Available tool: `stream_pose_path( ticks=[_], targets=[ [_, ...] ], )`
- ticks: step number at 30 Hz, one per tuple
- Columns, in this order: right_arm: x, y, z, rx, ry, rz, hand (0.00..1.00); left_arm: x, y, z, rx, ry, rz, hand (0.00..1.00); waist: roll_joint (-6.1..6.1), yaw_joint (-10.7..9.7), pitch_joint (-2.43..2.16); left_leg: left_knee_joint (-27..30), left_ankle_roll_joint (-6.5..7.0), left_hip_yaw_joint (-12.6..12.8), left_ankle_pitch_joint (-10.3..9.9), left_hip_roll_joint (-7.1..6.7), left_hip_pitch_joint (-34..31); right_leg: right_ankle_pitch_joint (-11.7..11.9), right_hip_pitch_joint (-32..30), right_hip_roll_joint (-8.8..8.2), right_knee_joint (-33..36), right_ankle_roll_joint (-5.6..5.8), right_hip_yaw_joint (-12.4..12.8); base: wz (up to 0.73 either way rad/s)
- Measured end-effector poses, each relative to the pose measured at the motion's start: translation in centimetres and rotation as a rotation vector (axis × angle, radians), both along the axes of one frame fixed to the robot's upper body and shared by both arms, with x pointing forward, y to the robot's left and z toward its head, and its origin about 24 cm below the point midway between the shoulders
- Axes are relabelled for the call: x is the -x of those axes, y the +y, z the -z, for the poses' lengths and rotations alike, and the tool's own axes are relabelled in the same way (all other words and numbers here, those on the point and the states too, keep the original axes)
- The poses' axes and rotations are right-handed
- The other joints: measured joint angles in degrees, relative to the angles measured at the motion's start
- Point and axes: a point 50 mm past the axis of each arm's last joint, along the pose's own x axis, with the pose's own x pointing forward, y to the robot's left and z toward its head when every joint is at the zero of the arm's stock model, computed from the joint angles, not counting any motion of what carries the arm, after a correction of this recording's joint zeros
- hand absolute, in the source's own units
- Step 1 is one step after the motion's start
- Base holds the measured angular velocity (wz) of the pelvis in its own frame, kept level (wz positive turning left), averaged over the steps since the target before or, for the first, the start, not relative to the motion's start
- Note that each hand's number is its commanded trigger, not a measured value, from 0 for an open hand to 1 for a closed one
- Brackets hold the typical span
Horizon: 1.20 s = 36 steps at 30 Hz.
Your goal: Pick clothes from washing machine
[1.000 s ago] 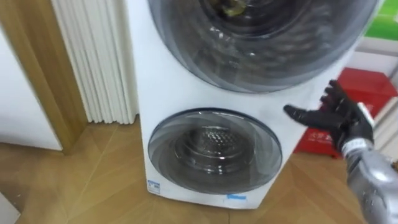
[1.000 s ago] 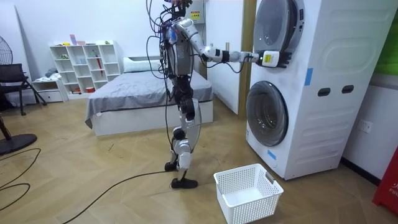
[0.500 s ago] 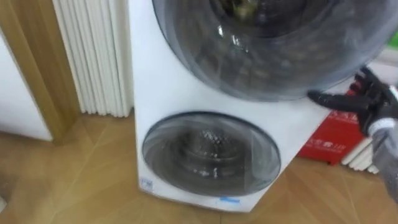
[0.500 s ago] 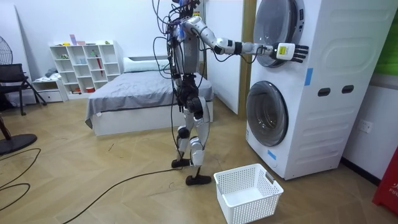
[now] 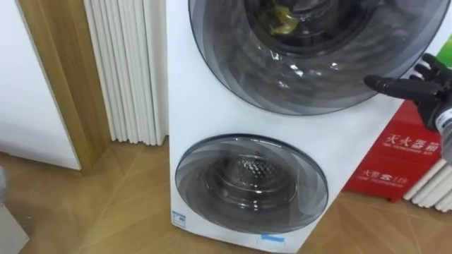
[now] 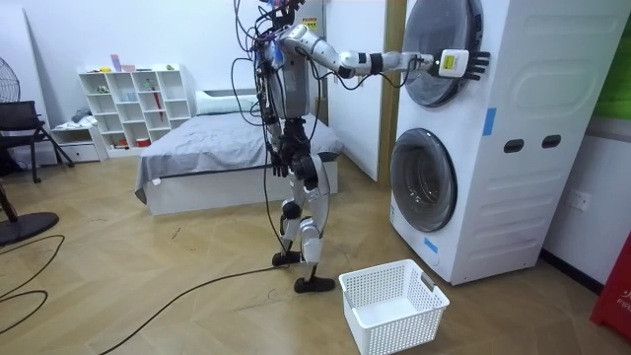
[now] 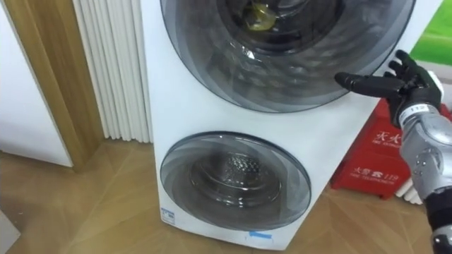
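A white stacked washing machine (image 5: 212, 106) stands in front of me, with a round glass upper door (image 5: 311, 70) and a round lower door (image 5: 251, 185), both closed. A yellow-green piece of clothing (image 5: 277, 17) shows through the upper glass, inside the drum. My right hand (image 5: 424, 88) is open, its fingers stretched out at the upper door's right rim. In the room view I stand facing the machine with my right arm held out and the right hand (image 6: 463, 63) at the upper door.
A white laundry basket (image 6: 392, 304) sits on the wooden floor by my feet, in front of the machine. A red box (image 5: 409, 152) stands right of the machine. White ribbed panels (image 5: 127, 70) and a wooden door frame (image 5: 60, 77) are to its left.
My right hand rose from below the upper door to the door's right rim. I stepped a little closer to the machine, and the camera shifted.
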Motion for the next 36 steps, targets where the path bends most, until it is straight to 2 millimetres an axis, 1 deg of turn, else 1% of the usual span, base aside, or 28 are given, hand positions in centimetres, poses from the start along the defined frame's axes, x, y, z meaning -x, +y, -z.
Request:
stream_pose_path(
  ticks=[4, 7, 9, 10, 13, 15, 16, 18, 19, 20, 21, 23, 24, 26, 28, 30, 33, 34, 36],
  targets=[
    [0.0, -0.1, 0.0, 0.016, 0.011, 0.006, 0.00, -0.1, 0.1, 0.0, -0.006, 0.001, 0.018, 0.00, -0.23, 0.0, -0.06, 0.0, 0.00, -0.1, 0.0, -0.08, 0.0, -0.3, -0.3, -0.15, 0.7, 0.01, 0.0, 0.00],
    [-0.1, 0.3, 0.0, 0.042, 0.021, -0.007, 0.00, -0.1, 0.1, -0.1, -0.006, -0.001, 0.019, 0.00, -0.46, -0.2, -0.12, 0.2, 0.00, 0.0, 0.0, -0.11, 0.2, -0.5, -0.4, -0.17, 0.9, 0.04, 0.0, -0.01],
    [-0.2, 0.5, -0.1, 0.055, 0.018, -0.015, 0.00, -0.7, 0.1, -0.1, -0.005, -0.016, 0.024, 0.00, -0.56, -0.2, -0.09, 0.1, 0.00, 0.3, 0.0, -0.09, 0.2, -0.5, -0.5, -0.13, 0.9, 0.04, 0.3, -0.05],
    [-0.2, 0.6, -0.3, 0.058, 0.013, -0.020, 0.00, -0.7, 0.1, -0.1, -0.005, -0.015, 0.025, 0.00, -0.56, -0.2, -0.08, 0.1, 0.00, 0.5, 0.0, -0.08, 0.3, -0.5, -0.5, -0.10, 0.9, 0.03, 0.4, -0.10],
    [-0.6, 1.7, -1.2, 0.102, -0.019, -0.065, 0.00, -0.7, 0.1, -0.1, -0.004, -0.022, 0.030, 0.00, -0.69, -0.5, -0.01, 0.1, 0.00, 1.5, 0.0, -0.02, 0.3, -0.5, -1.2, 0.06, 1.4, 0.00, 1.3, -0.18],
    [-0.8, 3.0, -2.3, 0.163, -0.056, -0.114, 0.00, -1.0, 0.1, 0.0, 0.000, -0.034, 0.029, 0.00, -0.83, -0.8, 0.08, 0.0, 0.00, 2.4, 0.0, 0.02, 0.6, -0.5, -1.5, 0.04, 1.7, -0.03, 1.6, -0.23],
    [-0.8, 3.3, -2.5, 0.177, -0.064, -0.123, 0.00, -1.0, 0.1, 0.0, 0.000, -0.034, 0.028, 0.00, -0.89, -0.9, 0.11, -0.1, 0.00, 2.5, 0.0, 0.03, 0.8, -0.5, -1.4, 0.04, 1.7, -0.07, 1.6, -0.12],
    [-0.9, 3.9, -3.4, 0.199, -0.098, -0.141, 0.00, -1.5, 0.1, -0.1, 0.002, -0.054, 0.028, 0.00, -1.25, -1.2, 0.32, -0.2, 0.00, 3.1, 0.0, 0.12, 1.1, -0.6, -1.4, 0.16, 1.7, -0.11, 1.9, -0.11],
    [-0.9, 4.1, -3.6, 0.202, -0.109, -0.145, 0.00, -1.6, 0.1, -0.1, 0.004, -0.060, 0.026, 0.00, -1.28, -1.3, 0.33, -0.3, -0.01, 3.3, 0.0, 0.16, 1.1, -0.6, -1.4, 0.23, 1.7, -0.11, 2.1, -0.17],
    [-0.8, 4.6, -4.3, 0.223, -0.138, -0.153, 0.00, -1.5, 0.1, -0.1, 0.006, -0.063, 0.029, 0.00, -1.28, -1.4, 0.34, -0.3, -0.02, 3.8, 0.0, 0.22, 1.3, -0.5, -1.5, 0.40, 1.7, -0.15, 2.6, -0.21],
    [-0.6, 5.1, -5.1, 0.251, -0.176, -0.162, 0.00, -1.4, 0.1, -0.1, 0.005, -0.060, 0.033, 0.00, -1.23, -1.7, 0.36, -0.5, -0.05, 4.2, 0.0, 0.31, 1.5, -0.5, -1.5, 0.58, 1.6, -0.18, 3.0, -0.20],
    [-0.2, 5.7, -6.0, 0.272, -0.227, -0.171, 0.00, -1.5, 0.2, -0.1, 0.003, -0.059, 0.040, 0.00, -1.19, -1.8, 0.34, -1.2, -0.07, 4.7, 0.0, 0.55, 1.9, -0.5, -1.5, 0.84, 1.6, -0.21, 3.2, -0.14],
    [0.2, 6.1, -6.4, 0.272, -0.256, -0.176, 0.00, -1.9, 0.2, -0.1, 0.003, -0.063, 0.061, 0.00, -1.05, -1.8, 0.33, -1.3, -0.27, 4.9, -0.1, 0.76, 2.1, -0.5, -1.5, 1.12, 1.4, -0.32, 3.5, -0.14],
    [0.7, 6.6, -6.6, 0.282, -0.284, -0.185, 0.00, -2.0, 0.2, -0.1, 0.002, -0.058, 0.079, 0.00, -0.96, -1.7, 0.32, -1.4, -0.44, 5.6, -0.2, 1.15, 2.2, -0.1, -1.4, 1.64, 0.8, -0.65, 4.2, -0.18],
    [1.2, 7.2, -6.8, 0.300, -0.311, -0.198, 0.00, -2.2, 0.1, -0.1, 0.005, -0.061, 0.085, 0.00, -0.76, -1.7, 0.33, -1.3, -0.45, 6.4, -0.2, 1.34, 2.3, -0.1, -1.4, 1.60, 0.8, -0.71, 4.4, -0.19],
    [2.0, 8.1, -6.9, 0.341, -0.344, -0.218, 0.00, -2.6, -0.2, 0.1, 0.014, -0.054, 0.104, 0.00, -0.03, -1.6, 0.27, -1.3, -0.45, 7.1, -0.2, 1.46, 2.7, -0.1, -1.5, 1.69, 0.8, -0.76, 4.6, -0.21],
    [3.1, 9.3, -6.9, 0.381, -0.385, -0.245, 0.00, -2.9, -0.3, 0.1, 0.016, -0.045, 0.128, 0.00, 0.56, -1.6, 0.27, -1.2, -0.45, 7.1, -0.2, 1.53, 3.0, -0.3, -1.5, 1.79, 0.9, -0.98, 4.4, -0.20],
    [3.3, 9.6, -6.9, 0.387, -0.391, -0.249, 0.00, -2.9, -0.2, 0.1, 0.016, -0.044, 0.133, 0.00, 0.59, -1.6, 0.26, -1.2, -0.45, 7.1, -0.2, 1.57, 3.1, -0.3, -1.5, 1.84, 0.9, -1.01, 4.4, -0.23],
    [3.9, 10.7, -6.7, 0.381, -0.420, -0.270, 0.00, -2.8, -0.2, 0.2, 0.016, -0.038, 0.135, 0.00, 0.61, -1.6, 0.28, -1.3, -0.45, 7.2, -0.2, 1.82, 3.7, -0.1, -1.5, 2.10, 0.9, -1.29, 4.2, -0.28]
  ],
)
